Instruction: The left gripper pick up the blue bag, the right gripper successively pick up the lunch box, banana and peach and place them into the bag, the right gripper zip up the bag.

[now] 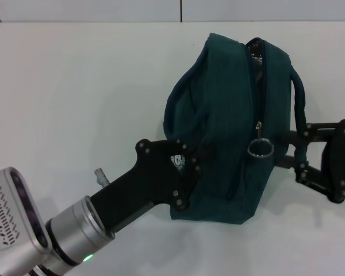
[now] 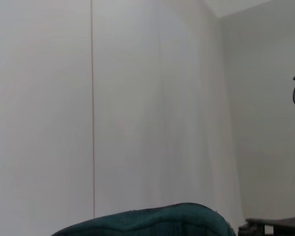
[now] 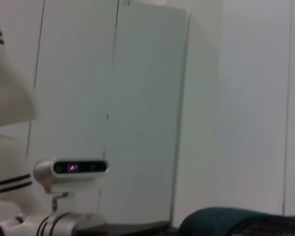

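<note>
Sitting between left gripper [image 1: 191,167] and right gripper [image 1: 287,150], blue bag [image 1: 230,115]

The blue bag [image 1: 230,126] is a dark teal soft fabric bag standing upright on the white table, bulging and leaning a little. Its long zipper [image 1: 259,98] runs down the face turned to the head camera and is open from the top down to the pull, showing something shiny inside. A metal ring pull [image 1: 260,149] hangs at the lower end of the zipper. One rolled handle [image 1: 301,109] arches along the bag's right side. The lunch box, banana and peach are not visible.
</note>
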You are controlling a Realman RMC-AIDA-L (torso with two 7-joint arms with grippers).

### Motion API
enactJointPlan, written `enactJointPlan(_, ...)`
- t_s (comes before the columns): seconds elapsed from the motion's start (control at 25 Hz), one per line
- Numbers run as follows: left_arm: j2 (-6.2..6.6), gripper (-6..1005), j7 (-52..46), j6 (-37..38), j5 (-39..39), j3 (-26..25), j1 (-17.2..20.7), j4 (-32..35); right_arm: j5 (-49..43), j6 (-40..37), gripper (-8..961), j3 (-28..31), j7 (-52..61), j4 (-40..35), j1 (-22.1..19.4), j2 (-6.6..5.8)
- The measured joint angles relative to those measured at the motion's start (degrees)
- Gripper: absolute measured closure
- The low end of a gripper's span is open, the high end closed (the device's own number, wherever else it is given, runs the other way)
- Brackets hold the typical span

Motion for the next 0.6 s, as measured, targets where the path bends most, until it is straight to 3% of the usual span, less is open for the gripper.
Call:
enactJointPlan(0.36,0.0,953,0.8,0.6,3.3,0.0,0.1,0.1,-9.8,4.1,664,0.2,4.9,-6.0,0.4,2.37)
enactJointPlan(0.6,-0.12,953,2.4,1.2,5.9,-0.3,0.0,0.1,-10.3,4.1,667,0.0,5.5,-6.3,0.7,2.48)
